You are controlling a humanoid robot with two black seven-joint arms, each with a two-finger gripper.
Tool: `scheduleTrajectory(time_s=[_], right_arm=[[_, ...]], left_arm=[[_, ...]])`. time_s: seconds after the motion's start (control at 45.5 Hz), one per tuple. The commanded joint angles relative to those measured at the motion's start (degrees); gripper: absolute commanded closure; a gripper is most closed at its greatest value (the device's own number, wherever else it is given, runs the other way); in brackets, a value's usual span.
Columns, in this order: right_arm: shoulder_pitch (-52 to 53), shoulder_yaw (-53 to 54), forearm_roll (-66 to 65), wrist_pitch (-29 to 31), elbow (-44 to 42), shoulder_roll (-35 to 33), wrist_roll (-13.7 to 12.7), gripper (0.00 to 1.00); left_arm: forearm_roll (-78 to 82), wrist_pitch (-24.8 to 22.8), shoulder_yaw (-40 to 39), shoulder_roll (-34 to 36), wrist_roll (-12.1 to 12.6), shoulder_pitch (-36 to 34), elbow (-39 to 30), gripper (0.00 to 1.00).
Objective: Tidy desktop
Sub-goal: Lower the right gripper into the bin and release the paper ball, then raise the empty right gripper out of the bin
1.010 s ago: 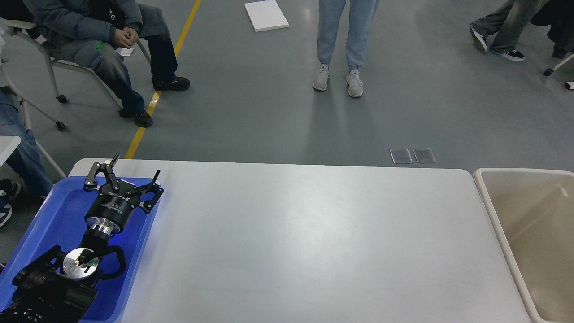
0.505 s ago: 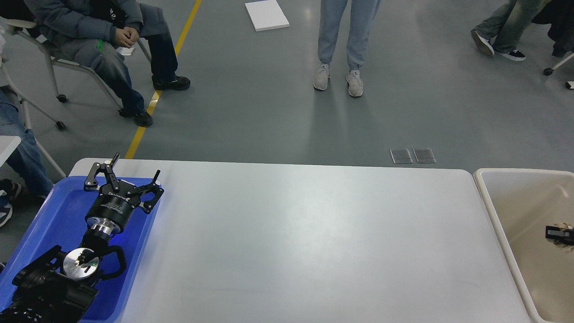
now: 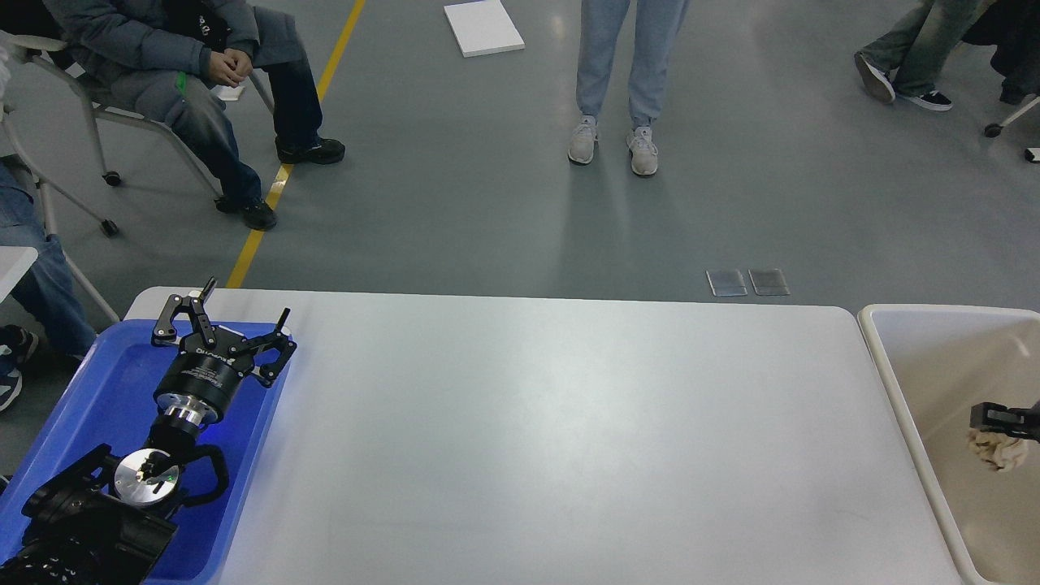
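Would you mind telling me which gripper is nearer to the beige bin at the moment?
The right. The right gripper hangs over the beige bin, holding a crumpled wad. The left gripper is open above the blue tray, across the desktop.

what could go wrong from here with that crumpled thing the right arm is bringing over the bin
The crumpled wad hangs below the right gripper over the beige bin, fairly near its left wall. Only its tip is in view at the picture's edge, so the grip can't be judged: the wad might slip early, or cling on release. The left gripper sits open over the blue tray, close to its far rim; a careless move could knock it.
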Motion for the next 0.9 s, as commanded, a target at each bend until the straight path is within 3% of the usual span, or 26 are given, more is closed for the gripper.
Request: scheduleTrajectory(time_s=[0.0,0.198,0.483,0.878], right_arm=[[2.36,0.22,1.15,0.38,0.57,-1.02,0.05,0.01],[8.06,0.39,1.15,0.56,2.24,-1.98,0.05,0.0],[25.64,-0.22,1.15,0.2,21.84,-11.74,0.05,0.01],[41.03,3.02,1.06,0.82,28.34,-14.47,0.23,0.0]], left_arm=[[-0.01,0.0,0.04,0.0,0.0,0.0,0.0,0.0],[-0.01,0.0,-0.05,0.0,0.0,0.0,0.0,0.0],[-0.01,0.0,0.04,0.0,0.09,0.0,0.0,0.0],[-0.01,0.0,0.04,0.0,0.0,0.0,0.0,0.0]])
